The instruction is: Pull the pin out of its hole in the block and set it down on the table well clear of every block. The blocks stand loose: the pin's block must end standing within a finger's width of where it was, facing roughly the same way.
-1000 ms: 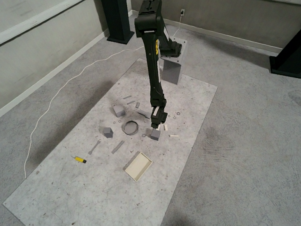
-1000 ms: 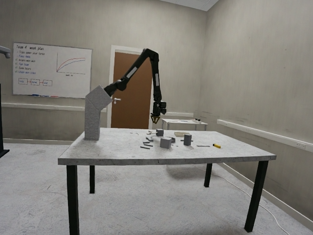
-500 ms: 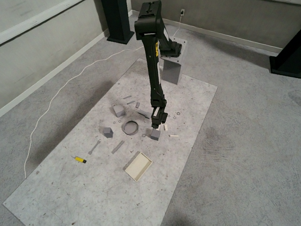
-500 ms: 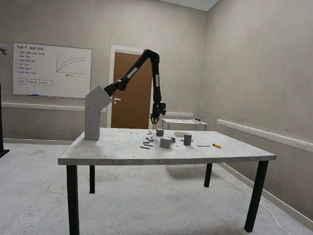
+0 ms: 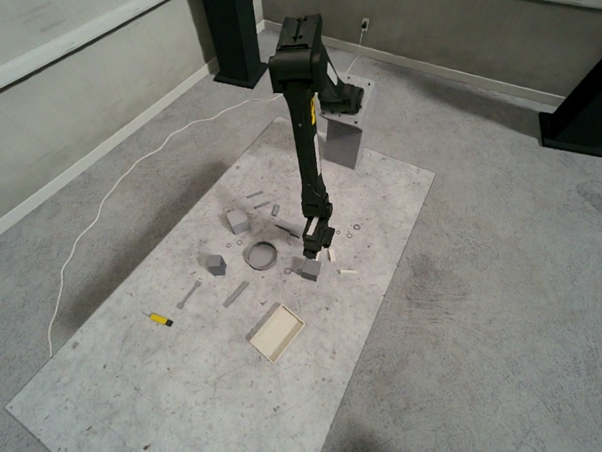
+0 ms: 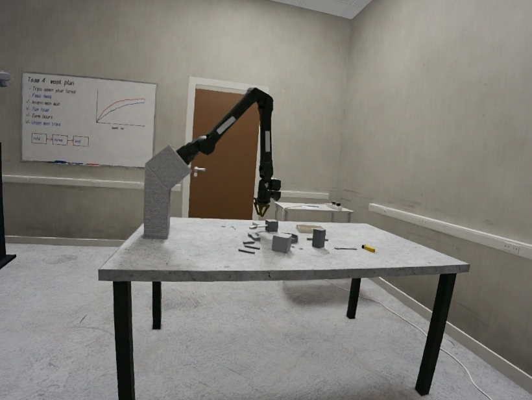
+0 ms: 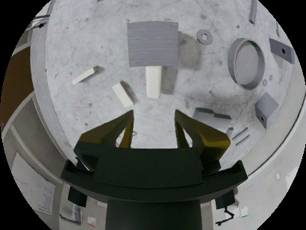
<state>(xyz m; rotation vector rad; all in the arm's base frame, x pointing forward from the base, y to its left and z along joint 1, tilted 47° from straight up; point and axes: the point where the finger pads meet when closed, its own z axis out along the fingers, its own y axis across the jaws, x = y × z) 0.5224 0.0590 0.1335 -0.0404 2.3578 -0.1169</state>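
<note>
Black and half-open, the gripper is held above the table with nothing between its amber fingers, apparently lined up for a descent. Directly ahead of it in the wrist view, the cream pin is seen projecting sideways from the grey block, its long axis level and its free end pointed toward the gripper. Two loose cream pegs lie just left.

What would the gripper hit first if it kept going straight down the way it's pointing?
Probably the cream pin sticking out of the gray block; the half-open, empty gripper hangs above it. Depth is unclear, so it might meet the table instead.
</note>
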